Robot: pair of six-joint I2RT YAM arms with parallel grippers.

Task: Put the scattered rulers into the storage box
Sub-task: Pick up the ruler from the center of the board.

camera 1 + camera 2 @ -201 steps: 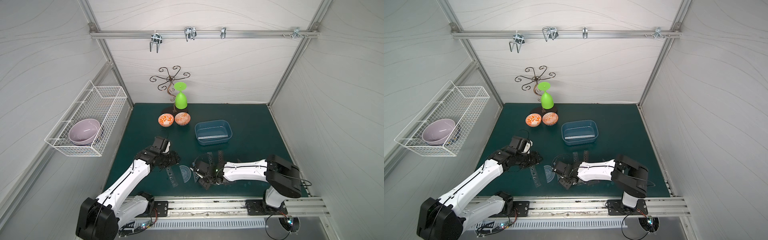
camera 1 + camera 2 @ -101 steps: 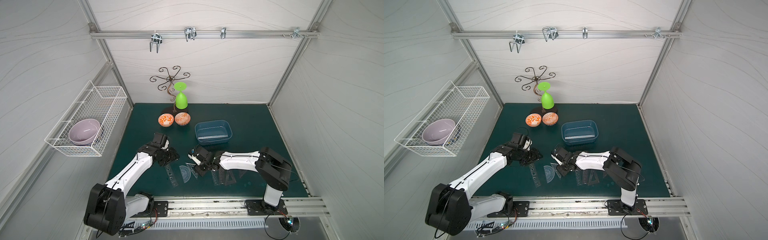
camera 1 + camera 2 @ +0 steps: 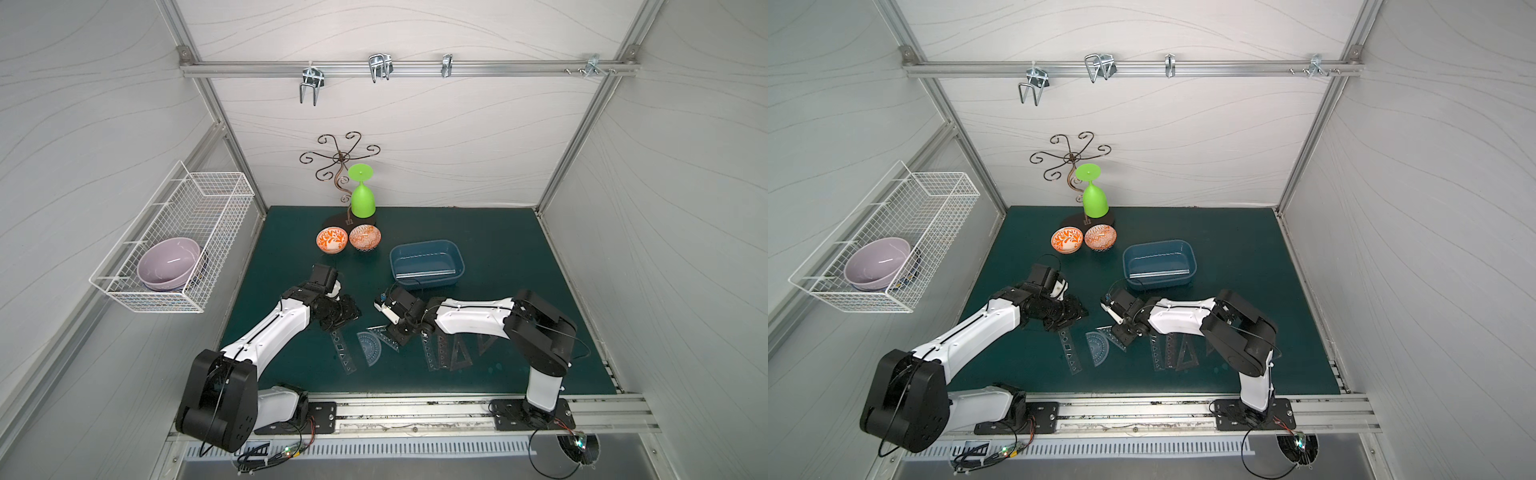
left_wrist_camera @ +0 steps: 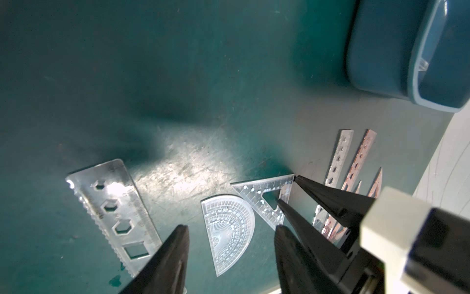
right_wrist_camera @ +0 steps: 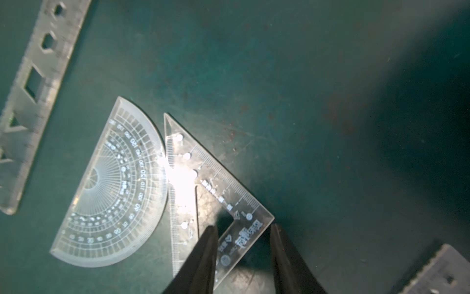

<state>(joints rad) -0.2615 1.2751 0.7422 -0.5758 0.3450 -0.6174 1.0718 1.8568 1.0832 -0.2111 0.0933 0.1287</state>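
I find both top views bright, evenly lit. Glare on the triangle [image 5: 216, 183] just ahead of my right fingers [image 5: 201, 259]; stencil strip [image 5: 35, 114] blurred.

i see bare mat [image 3: 361, 282] between the scattered rulers [image 3: 370, 347] and the storage box [image 3: 428, 281]; orange bowls [image 3: 332, 240] stand near its left side.

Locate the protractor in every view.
Top view: protractor at the front centre of the mat.
Top view: same spot.
Left wrist: between stencil strip and triangle.
Right wrist: between the same two.
Shared landmark: the triangle against its curved edge.
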